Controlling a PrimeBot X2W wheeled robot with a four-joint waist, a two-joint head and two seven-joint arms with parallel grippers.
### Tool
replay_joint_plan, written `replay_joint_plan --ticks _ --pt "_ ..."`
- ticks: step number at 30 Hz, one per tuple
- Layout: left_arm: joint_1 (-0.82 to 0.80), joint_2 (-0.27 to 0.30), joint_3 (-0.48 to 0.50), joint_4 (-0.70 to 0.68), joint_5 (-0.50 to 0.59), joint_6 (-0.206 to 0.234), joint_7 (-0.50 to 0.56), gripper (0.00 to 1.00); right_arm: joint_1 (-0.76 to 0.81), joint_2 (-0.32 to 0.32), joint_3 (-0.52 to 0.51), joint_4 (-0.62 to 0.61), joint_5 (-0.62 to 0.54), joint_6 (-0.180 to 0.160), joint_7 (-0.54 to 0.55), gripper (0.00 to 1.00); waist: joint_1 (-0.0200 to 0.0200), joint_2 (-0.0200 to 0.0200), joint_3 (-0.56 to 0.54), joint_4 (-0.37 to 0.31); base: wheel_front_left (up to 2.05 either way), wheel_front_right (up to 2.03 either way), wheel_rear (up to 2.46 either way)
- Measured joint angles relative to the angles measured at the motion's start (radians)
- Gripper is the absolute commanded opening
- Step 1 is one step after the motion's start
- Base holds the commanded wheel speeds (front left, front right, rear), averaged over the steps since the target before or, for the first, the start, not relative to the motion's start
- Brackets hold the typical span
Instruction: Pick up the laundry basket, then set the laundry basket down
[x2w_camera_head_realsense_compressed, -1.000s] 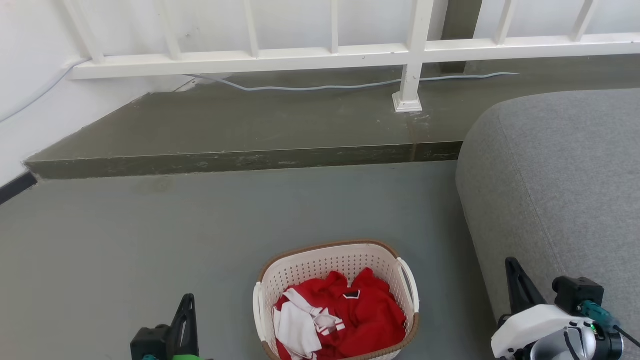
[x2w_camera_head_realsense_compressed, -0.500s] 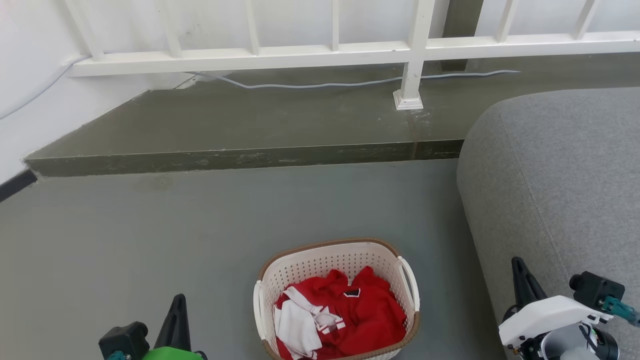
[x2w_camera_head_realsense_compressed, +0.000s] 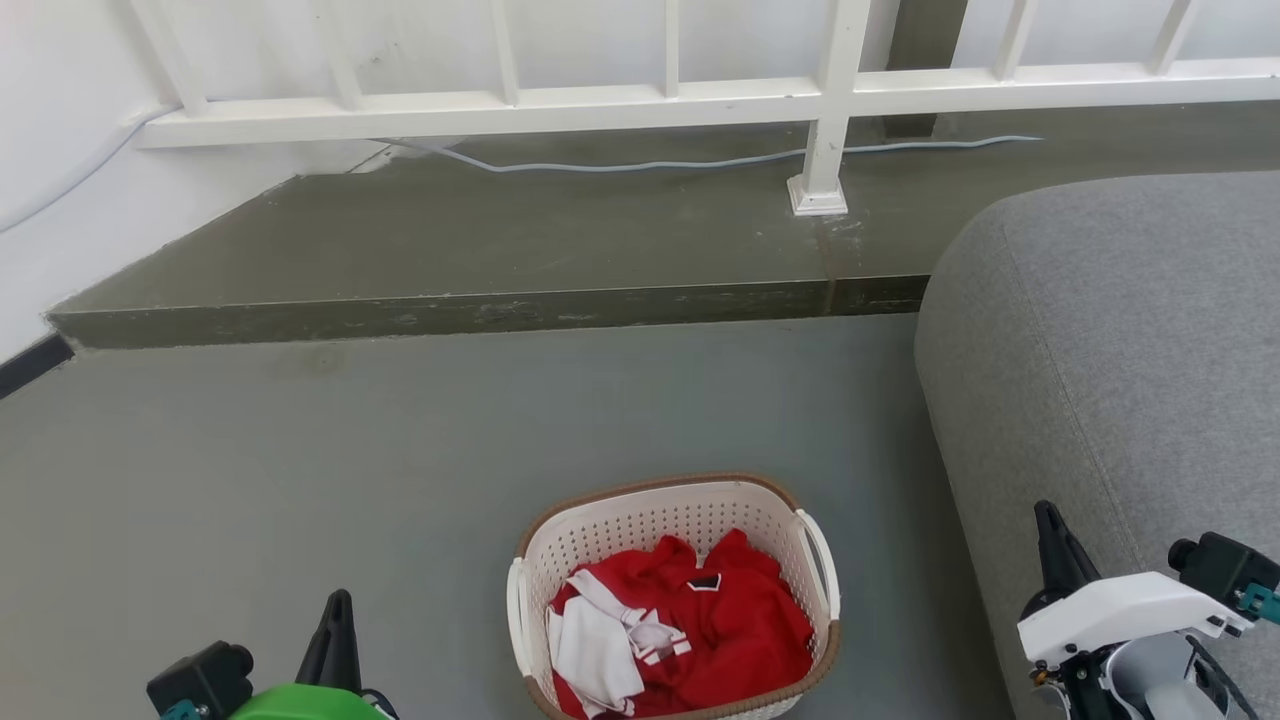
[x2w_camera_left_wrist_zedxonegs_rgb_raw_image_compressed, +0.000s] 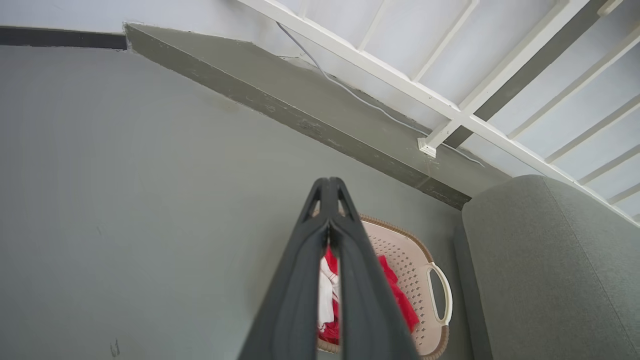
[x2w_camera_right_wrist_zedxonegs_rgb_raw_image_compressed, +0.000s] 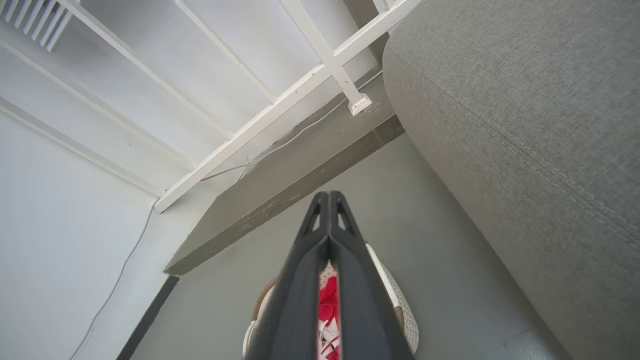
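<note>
One container sits in the scene: the laundry basket (x2w_camera_head_realsense_compressed: 650, 522), cream-white and perforated with a brown woven-look rim. It stands upright on the grey floor (x2w_camera_head_realsense_compressed: 300, 480) at the bottom centre of the head view, between the two grippers and apart from both. A white loop handle (x2w_camera_head_realsense_compressed: 818, 562) rises from the side of the rim nearer the grey sofa (x2w_camera_head_realsense_compressed: 1120, 350), and a second one (x2w_camera_head_realsense_compressed: 514, 612) from the opposite side.

Inside the basket lies a crumpled red garment (x2w_camera_head_realsense_compressed: 745, 625) with a small dark patch near its collar. It fills most of the bottom and stays below the rim. A white cloth with red stripes (x2w_camera_head_realsense_compressed: 592, 655) is bunched on top of it, toward the robot's left. The far inner wall of the basket is bare above the clothes.

The left gripper (x2w_camera_head_realsense_compressed: 337, 625) hangs low at the lower left. In the left wrist view its two dark fingers (x2w_camera_left_wrist_zedxonegs_rgb_raw_image_compressed: 345, 260) meet at the tips and grasp nothing, with the basket (x2w_camera_left_wrist_zedxonegs_rgb_raw_image_compressed: 400, 250) behind them. The right gripper (x2w_camera_head_realsense_compressed: 1050, 535) is at the lower right, in front of the sofa. In the right wrist view its fingers (x2w_camera_right_wrist_zedxonegs_rgb_raw_image_compressed: 350, 270) are likewise pressed together and empty above the basket (x2w_camera_right_wrist_zedxonegs_rgb_raw_image_compressed: 400, 306).

Beyond the basket, a raised grey-green step (x2w_camera_head_realsense_compressed: 500, 240) carries a white railing (x2w_camera_head_realsense_compressed: 600, 100) and a pale cable (x2w_camera_head_realsense_compressed: 650, 165).
</note>
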Motion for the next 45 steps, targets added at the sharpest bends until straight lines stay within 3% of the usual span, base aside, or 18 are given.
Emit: replay_joint_plan --ticks 45 --pt "-0.097 0.021 0.109 0.03 -0.625 -0.104 0.14 0.0 -0.076 0.051 -0.165 -0.001 0.532 0.104 0.15 0.0 0.0 0.0 0.018 0.007 0.0 0.0 0.0"
